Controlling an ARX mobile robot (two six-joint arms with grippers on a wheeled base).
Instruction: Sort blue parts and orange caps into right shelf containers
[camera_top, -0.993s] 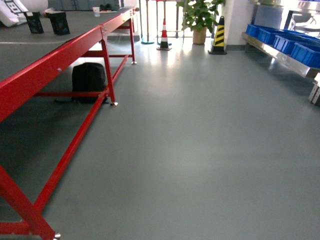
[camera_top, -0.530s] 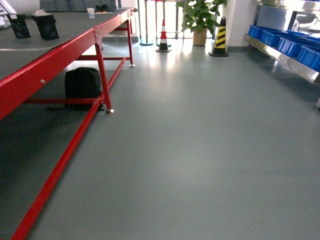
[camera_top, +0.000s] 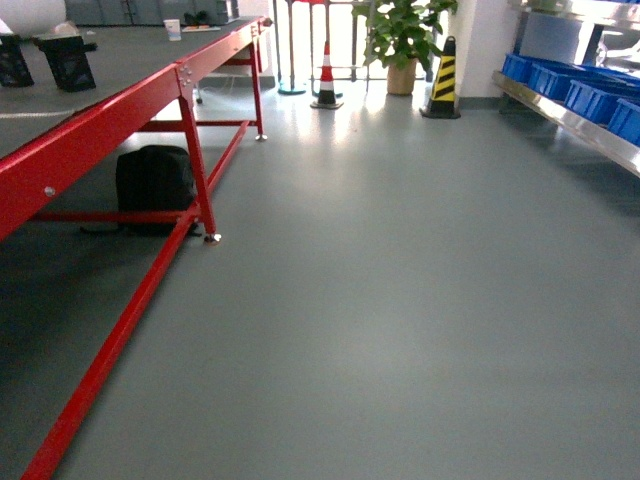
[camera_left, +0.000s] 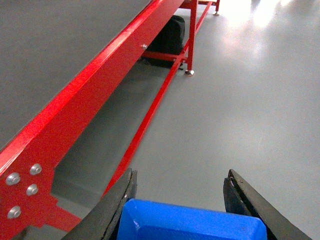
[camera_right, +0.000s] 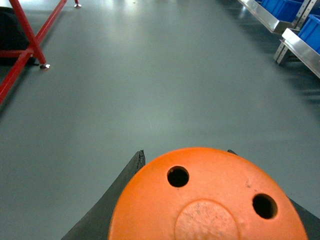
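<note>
In the left wrist view my left gripper (camera_left: 181, 174) is shut on a blue part (camera_left: 192, 222), a bright-blue block wedged between the two black fingers. The right wrist view shows an orange cap (camera_right: 210, 200) with small holes in its flat top, and my right gripper (camera_right: 185, 152) is shut on it. The right shelf (camera_top: 580, 118), a steel rack, runs along the right wall with blue containers (camera_top: 575, 88) on it. Its rail (camera_right: 270, 17) and a container (camera_right: 282, 6) also show at the top right of the right wrist view. Neither gripper appears in the head view.
A long red-framed table (camera_top: 100, 130) stands on the left with a black bag (camera_top: 155, 185) under it and black bins (camera_top: 65, 60) on top. Far ahead are a red-white cone (camera_top: 327, 75), a yellow-black cone (camera_top: 443, 78) and a potted plant (camera_top: 403, 35). Grey floor lies between.
The head view has advanced over the floor: the table leg and black bag have slid down and left, and the shelf has drifted toward the right edge.
</note>
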